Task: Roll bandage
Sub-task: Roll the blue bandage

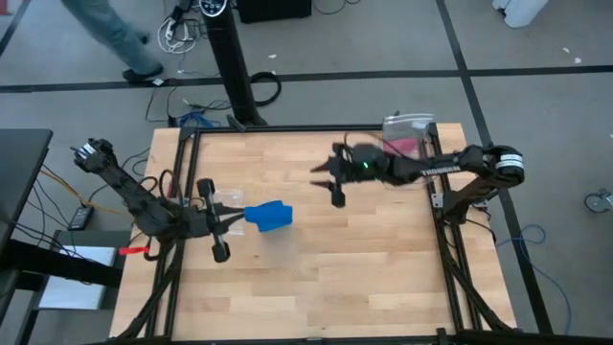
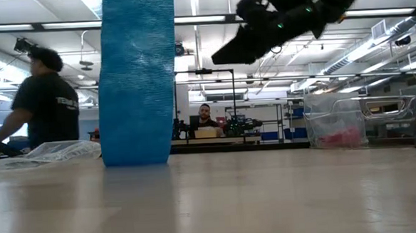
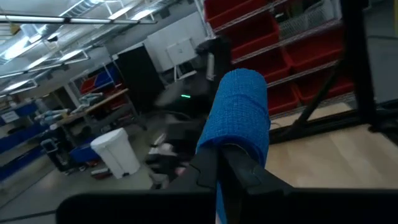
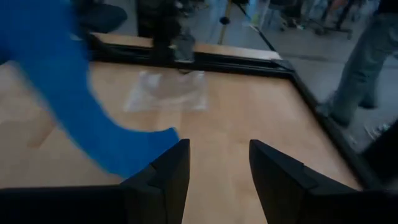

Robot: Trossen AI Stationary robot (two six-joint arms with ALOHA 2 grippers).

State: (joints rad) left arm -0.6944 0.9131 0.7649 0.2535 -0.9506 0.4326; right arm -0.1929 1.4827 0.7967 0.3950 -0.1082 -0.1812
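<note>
Light wood-plank tabletop with a black frame around it, sitting in a big workshop. The low view shows ceiling light strips, a person standing off to the side and another person seated at a desk way back, none of which the high view catches; that one only gets someone's legs walking by on the grey floor. The blue bandage sits toward the left part of the tabletop, clamped in the left hand. In the left wrist view it stands right between the fingers. A crumpled clear plastic wrapper lies just beside the bandage. The right hand hangs above the tabletop, well apart from the bandage, fingers spread with nothing in them. A clear bin with something pink inside sits behind it at the far edge.
</note>
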